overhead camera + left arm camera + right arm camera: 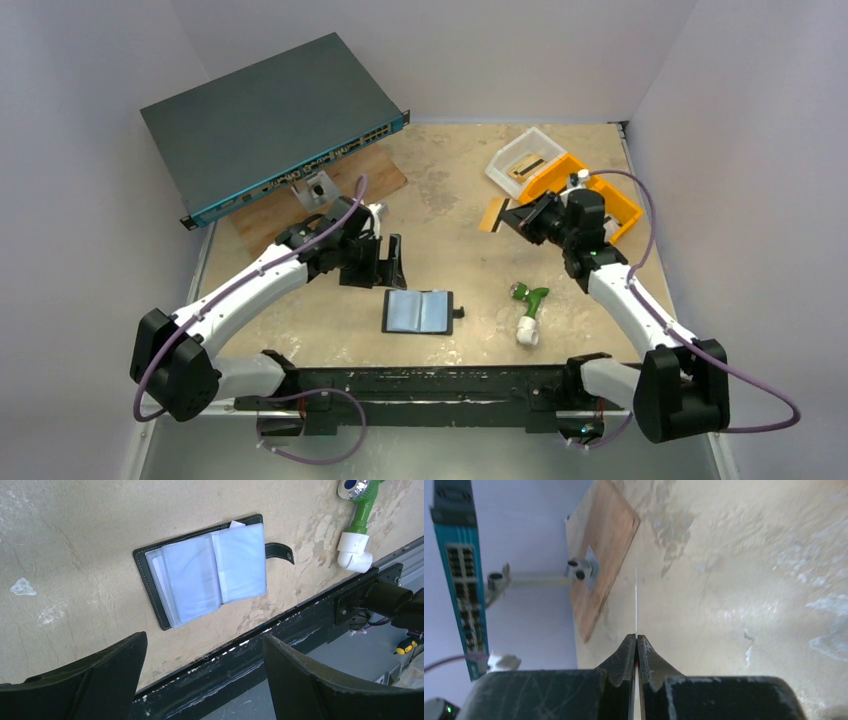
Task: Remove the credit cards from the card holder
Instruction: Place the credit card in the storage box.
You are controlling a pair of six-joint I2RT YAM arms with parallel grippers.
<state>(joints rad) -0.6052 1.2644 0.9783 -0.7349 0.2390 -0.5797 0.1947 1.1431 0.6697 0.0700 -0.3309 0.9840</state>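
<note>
The card holder (447,312) lies open and flat on the tan table, its black rim and strap with snap showing in the left wrist view (148,581). Its clear sleeves look pale blue-grey. My left gripper (390,262) is open and empty, hovering just behind and left of the holder, with the fingers wide apart (204,637). My right gripper (515,215) is shut on a thin card (491,215), raised at the back right. That card looks orange from above and shows edge-on as a white line in the right wrist view (636,600).
A big grey network switch (270,120) leans at the back left over a wooden board (345,190) with a metal bracket (315,187). An orange tray (605,200) and a clear tray (525,160) stand back right. A green-and-white pipe fitting (528,312) lies right of the holder. A black rail (420,385) edges the front.
</note>
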